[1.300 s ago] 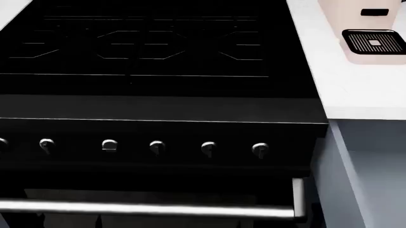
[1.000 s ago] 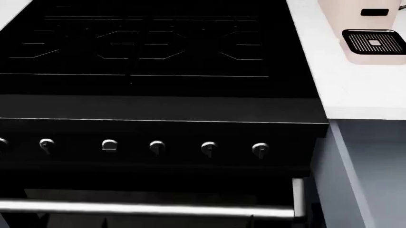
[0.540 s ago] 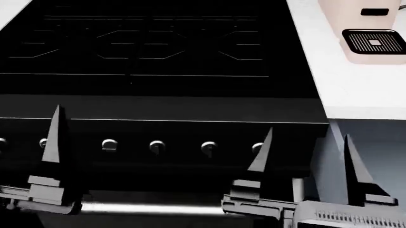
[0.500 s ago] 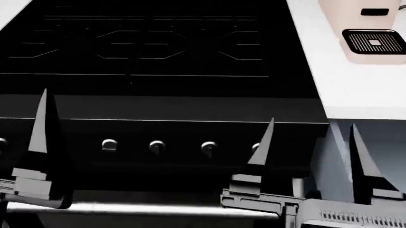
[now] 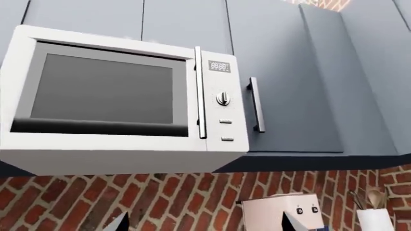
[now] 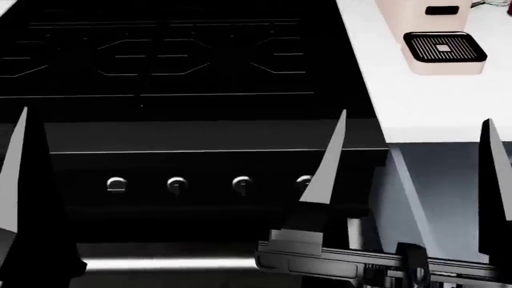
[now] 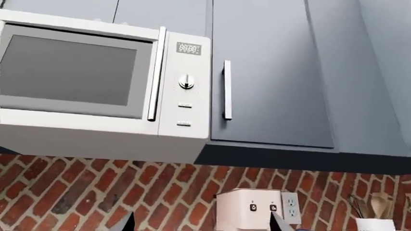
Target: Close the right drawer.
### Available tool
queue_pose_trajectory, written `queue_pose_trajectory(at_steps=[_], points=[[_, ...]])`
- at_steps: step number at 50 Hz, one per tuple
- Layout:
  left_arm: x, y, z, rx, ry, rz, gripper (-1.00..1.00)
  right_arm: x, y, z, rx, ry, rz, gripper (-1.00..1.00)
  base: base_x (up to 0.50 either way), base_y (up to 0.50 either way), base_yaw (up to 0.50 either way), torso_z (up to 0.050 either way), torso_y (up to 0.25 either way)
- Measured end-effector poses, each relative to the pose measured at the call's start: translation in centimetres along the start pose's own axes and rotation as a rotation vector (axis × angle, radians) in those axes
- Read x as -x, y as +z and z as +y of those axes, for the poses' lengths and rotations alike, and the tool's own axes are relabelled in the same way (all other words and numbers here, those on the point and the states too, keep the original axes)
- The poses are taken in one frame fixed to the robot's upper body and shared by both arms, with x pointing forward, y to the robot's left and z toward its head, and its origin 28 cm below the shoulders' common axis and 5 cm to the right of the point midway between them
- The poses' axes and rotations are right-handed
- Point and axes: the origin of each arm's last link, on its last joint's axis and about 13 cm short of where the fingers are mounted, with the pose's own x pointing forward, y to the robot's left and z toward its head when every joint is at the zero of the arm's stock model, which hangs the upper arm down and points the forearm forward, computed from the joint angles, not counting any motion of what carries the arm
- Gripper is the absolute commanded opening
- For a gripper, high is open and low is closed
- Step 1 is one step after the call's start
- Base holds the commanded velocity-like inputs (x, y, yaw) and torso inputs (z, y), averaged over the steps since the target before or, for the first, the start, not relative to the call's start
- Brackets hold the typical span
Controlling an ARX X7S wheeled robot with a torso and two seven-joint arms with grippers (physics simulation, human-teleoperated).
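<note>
The right drawer [image 6: 436, 198] is the slate blue-grey box under the white counter's edge, to the right of the black stove; its front panel and handle are out of view. My right gripper [image 6: 414, 116] stands open, one finger over the stove's knob panel and the other over the drawer. Only one finger [image 6: 18, 174] of my left gripper shows in the head view, at the far left. In the wrist views the left gripper [image 5: 205, 222] and the right gripper [image 7: 200, 222] both point up at the brick wall, wide open with nothing between the tips.
The black stove [image 6: 160, 60] has a row of knobs [image 6: 176, 185] and a steel oven bar [image 6: 168, 263]. A pale coffee machine [image 6: 444, 48] sits on the white counter [image 6: 424, 108]. A microwave [image 5: 115, 96] and upper cabinets [image 5: 289, 86] are above, and a utensil pot [image 5: 376, 219] is on the counter.
Both grippers have risen into the head view from below, and their fingers reach higher than half a second ago. The scene has slid a little to the left in the head view.
</note>
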Motion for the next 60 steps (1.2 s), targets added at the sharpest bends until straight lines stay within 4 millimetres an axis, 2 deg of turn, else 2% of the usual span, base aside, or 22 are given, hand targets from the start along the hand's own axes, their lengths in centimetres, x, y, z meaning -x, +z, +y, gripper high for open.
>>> queue_pose_trajectory(at_steps=[60], points=[[1.3, -0.1, -0.3, -0.018, -0.017, 0.029, 1.00, 0.9, 0.2, 0.1, 0.035, -0.014, -0.063, 1.00, -0.08, 0.02, -0.50, 0.000, 0.000]])
